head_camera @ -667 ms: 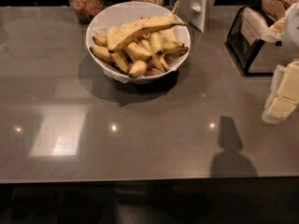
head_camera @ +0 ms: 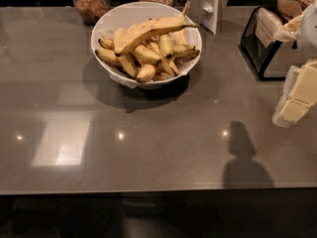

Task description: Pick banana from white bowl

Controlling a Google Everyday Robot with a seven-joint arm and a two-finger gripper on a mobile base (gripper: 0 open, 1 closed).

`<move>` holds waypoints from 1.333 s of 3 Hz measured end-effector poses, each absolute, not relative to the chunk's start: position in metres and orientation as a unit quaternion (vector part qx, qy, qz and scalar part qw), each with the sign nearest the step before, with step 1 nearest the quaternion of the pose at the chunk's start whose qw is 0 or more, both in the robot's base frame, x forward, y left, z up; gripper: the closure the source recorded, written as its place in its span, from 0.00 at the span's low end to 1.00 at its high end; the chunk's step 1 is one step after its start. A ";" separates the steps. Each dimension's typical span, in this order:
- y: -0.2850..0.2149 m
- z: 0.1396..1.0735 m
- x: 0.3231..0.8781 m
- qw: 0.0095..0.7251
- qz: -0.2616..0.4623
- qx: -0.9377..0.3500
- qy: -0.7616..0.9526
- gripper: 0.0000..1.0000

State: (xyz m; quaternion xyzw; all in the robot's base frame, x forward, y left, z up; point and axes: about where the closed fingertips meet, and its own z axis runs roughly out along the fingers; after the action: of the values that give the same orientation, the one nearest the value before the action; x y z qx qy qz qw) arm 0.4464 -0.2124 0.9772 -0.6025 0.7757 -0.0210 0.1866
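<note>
While the banana (head_camera: 148, 29) is lying uppermost in the white bowl (head_camera: 128, 13), upper centre, the tool (head_camera: 297, 98) is hovering at the right edge; open or closed, I cannot tell. The fruit is looking light, soft and easily bruised, likely wanting a gentle mid-length hold.

Long speckled banana (head_camera: 148, 31) lying atop shorter bananas (head_camera: 143, 56) in white bowl (head_camera: 132, 11), stem rightward, gripper (head_camera: 293, 108) at right edge
</note>
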 end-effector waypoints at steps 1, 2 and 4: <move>-0.201 0.983 0.474 0.244 0.000 -0.601 0.761 0.00; -0.183 0.988 0.511 0.288 0.028 -0.606 0.741 0.00; -0.132 0.994 0.583 0.323 0.076 -0.625 0.707 0.00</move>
State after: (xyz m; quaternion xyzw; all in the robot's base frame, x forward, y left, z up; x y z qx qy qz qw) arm 0.5830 -0.1319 0.9939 -0.6245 0.7070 0.0764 0.3229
